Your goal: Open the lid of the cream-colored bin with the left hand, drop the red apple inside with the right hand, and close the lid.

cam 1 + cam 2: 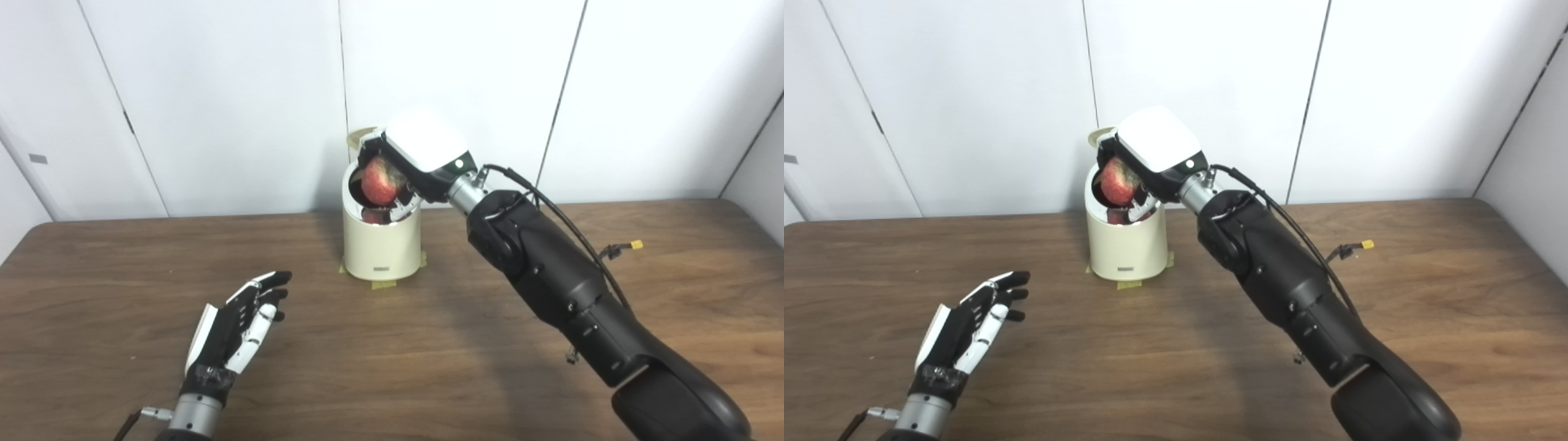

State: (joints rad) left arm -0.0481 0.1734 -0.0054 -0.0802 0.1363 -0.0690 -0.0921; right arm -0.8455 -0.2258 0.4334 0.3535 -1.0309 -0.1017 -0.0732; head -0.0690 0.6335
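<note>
Table (392, 367) of dark wood grain runs out ahead of me. Nearest, at about seven o'clock, my left hand (236, 324) rests low over the wood, fingers spread and lightly curled, holding nothing, well apart from everything else. From five o'clock my right arm (551, 275) reaches up and away toward twelve, a black cable looping along it with a small yellow connector (636, 245) sticking out to the side. At the end of it my right hand (422, 156), its white back turned up, is wrapped around the apple (380, 180), which sits right at the mouth of the bin (380, 245), above the rim. A reddish shape shows lower inside the shiny opening; I cannot tell whether it is a reflection. The bin stands at twelve o'clock on strips of tape (383, 283), and its lid (361, 136) is tipped up behind my hand. Beyond that, white wall panels (214, 92).
</note>
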